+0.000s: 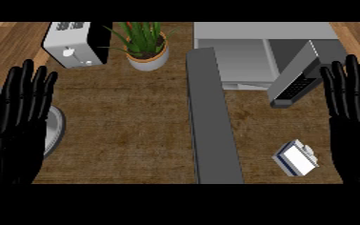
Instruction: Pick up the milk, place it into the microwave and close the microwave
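Note:
A small white and blue milk carton [296, 158] lies on the brown counter at the lower right. The grey microwave [243, 57] stands at the back right with its door [295, 76] swung open toward the front, at its left side. My right hand [343, 107] is at the right edge, open with fingers up, just right of the microwave and above the carton, touching neither. At the left edge my left hand [25, 119] is open as well, fingers pointing up.
A white toaster [76, 44] and a potted plant [145, 47] stand at the back left. The microwave's grey door [213, 124] runs down the counter's middle. A grey plate's rim [53, 131] shows beside my left hand.

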